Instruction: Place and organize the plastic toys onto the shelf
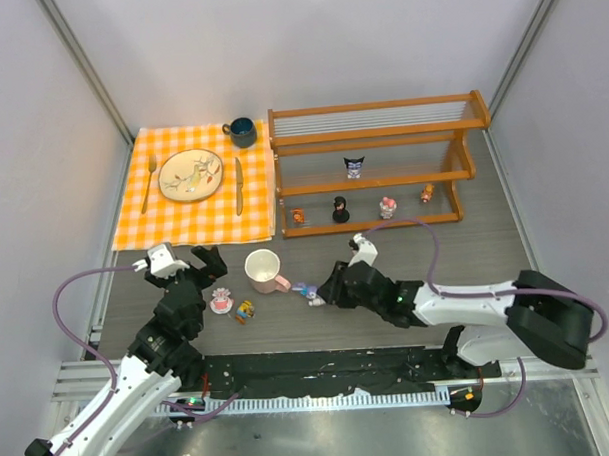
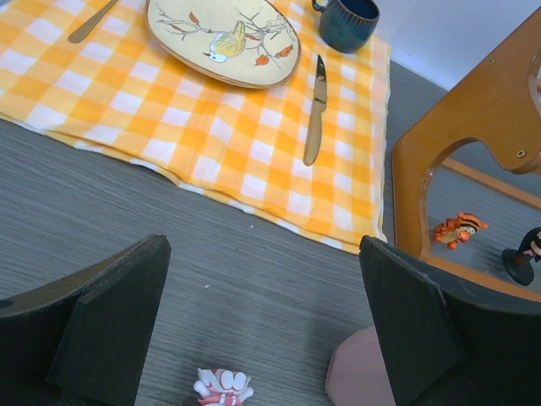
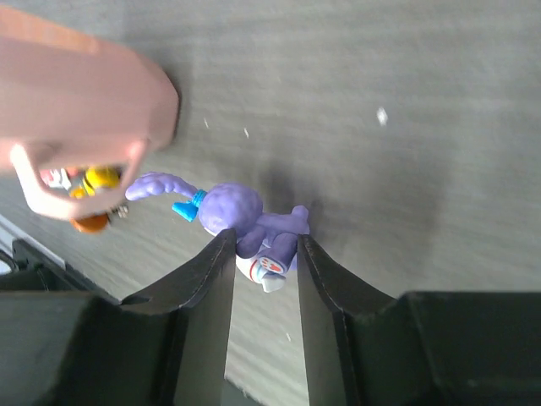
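Pinching one purple toy (image 3: 245,222) are the right jaws. Left jaws gape, one pink-white toy (image 2: 223,387) on the table, one yellow-orange toy (image 1: 245,310) beside; five toys (image 1: 341,209) occupy the shelf (image 1: 376,137).

Purple toy (image 3: 245,216), pink-wht mug (image 1: 263,269), orange-wht chk'd cloth (image 1: 199,217), orange-brn shelf (image 1: 376,135), dk-blue cup (image 1: 242,132).
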You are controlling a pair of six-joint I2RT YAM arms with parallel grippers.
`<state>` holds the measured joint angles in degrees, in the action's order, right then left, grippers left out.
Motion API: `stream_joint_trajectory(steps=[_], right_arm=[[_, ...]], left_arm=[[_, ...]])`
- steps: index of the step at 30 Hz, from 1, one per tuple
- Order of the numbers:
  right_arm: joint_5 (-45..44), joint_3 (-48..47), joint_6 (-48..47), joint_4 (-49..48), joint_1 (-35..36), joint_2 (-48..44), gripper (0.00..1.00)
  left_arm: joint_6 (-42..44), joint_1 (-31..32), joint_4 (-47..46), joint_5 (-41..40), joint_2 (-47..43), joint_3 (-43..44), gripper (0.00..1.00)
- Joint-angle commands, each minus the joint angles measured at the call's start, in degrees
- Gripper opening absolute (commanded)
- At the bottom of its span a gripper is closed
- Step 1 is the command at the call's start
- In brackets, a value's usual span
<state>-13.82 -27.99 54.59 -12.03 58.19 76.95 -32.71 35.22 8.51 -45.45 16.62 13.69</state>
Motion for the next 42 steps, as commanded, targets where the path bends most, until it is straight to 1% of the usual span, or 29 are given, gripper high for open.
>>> stream_joint_trajectory(steps=[1, 5, 7, 10, 12, 13, 14, 16, 17, 18, 19, 22, 24, 26, 27, 29, 30, 31, 33, 35, 37, 42], right_arm=[[-6.12, 5.39, 7.01, 7.1, 3.94, -9.34, 0.08], [-10.69, 8.03, 12.29, 17.89, 7.63, -18.03, 0.09], [-12.45, 8.82, 14.58, 20.37, 8.51, -20.86, 0.09], [-12.72, 9.53, 15.02, 24.33, 8.6, -25.0, 0.1], [-12.28, 9.01, 14.32, 26.53, 8.6, -26.14, 0.18], [-11.67, 8.57, 13.27, 27.49, 8.6, -26.23, 0.24], [-11.58, 7.08, 12.39, 30.02, 8.69, -26.15, 0.42], [-12.01, 4.97, 8.98, 33.2, 8.69, -25.8, 0.52], [-13.06, 2.61, 7.65, 36.61, 8.69, -25.62, 0.6], [-13.68, 1.54, 6.33, 37.86, 8.69, -25.53, 0.62], [-14.21, 0.31, 4.93, 39.09, 8.69, -25.1, 0.69], [-15.71, -4.78, 0.44, 43.22, 8.69, -23.6, 0.81], [-15.71, -9.18, -4.65, 45.77, 8.69, -21.23, 0.83], [-14.66, -13.99, -9.56, 47.27, 8.6, -17.91, 0.82], [-12.39, -15.5, -15.33, 47.54, 8.69, -16.49, 0.81], [-9.22, -20.67, -21.69, 49.11, 8.69, -13.24, 0.76], [-5.03, -22.36, -27.37, 50.08, 8.6, -9.49, 0.73], [-3.16, -24.03, -29.69, 52.26, 8.69, -7.62, 0.69], [-0.42, -28.34, -33.74, 54.21, 8.86, -2.89, 0.64], [-0.33, -30.88, -37.26, 55.79, 9.3, -0.93, 0.63], [-0.06, -31.51, -40.5, 55.71, 9.57, 0.3, 0.64], [-2.52, -33.01, -42.72, 56.68, 10.88, 3.47, 0.69]], left_arm=[[0.36, -0.15, -2.62, -1.57, 0.95, 0.37, 1.0], [0.37, -0.15, -2.8, -1.48, 1.22, 0.37, 1.0], [0.45, -0.15, -2.8, -1.39, 1.13, 0.28, 1.0], [0.54, -0.15, -2.71, -1.48, 1.13, 0.37, 1.0], [0.54, -0.15, -2.89, -1.48, 1.04, 0.28, 1.0], [0.63, -0.15, -2.98, -1.4, 1.22, 0.28, 1.0], [0.63, -0.24, -3.06, -1.39, 1.31, 0.28, 1.0], [0.63, -0.15, -3.06, -1.31, 1.75, 0.28, 1.0], [0.72, -0.15, -3.24, -1.22, 1.83, 0.37, 1.0], [0.63, -0.24, -3.15, -1.22, 2.01, 0.46, 1.0], [0.8, -0.15, -3.33, -1.22, 2.1, 0.46, 1.0], [0.8, -0.15, -3.24, -1.22, 1.84, 0.46, 1.0], [0.72, -0.15, -3.15, -1.22, 1.75, 0.37, 1.0], [0.8, -0.15, -3.06, -1.22, 1.4, 0.28, 1.0], [0.8, -0.15, -2.98, -1.22, 1.13, 0.28, 1.0], [0.89, -0.15, -2.98, -1.22, 1.13, 0.37, 1.0], [0.89, -0.15, -2.8, -1.22, 1.04, 0.37, 1.0], [0.89, -0.15, -2.71, -1.31, 0.96, 0.37, 1.0], [0.89, -0.24, -2.63, -1.31, 0.52, 0.37, 1.0], [0.89, -0.15, -2.54, -1.39, 0.26, 0.37, 1.0], [0.89, -0.15, -2.27, -1.4, 0.17, 0.37, 1.0], [0.89, -0.15, -2.62, -1.31, 0.52, 0.37, 1.0]])
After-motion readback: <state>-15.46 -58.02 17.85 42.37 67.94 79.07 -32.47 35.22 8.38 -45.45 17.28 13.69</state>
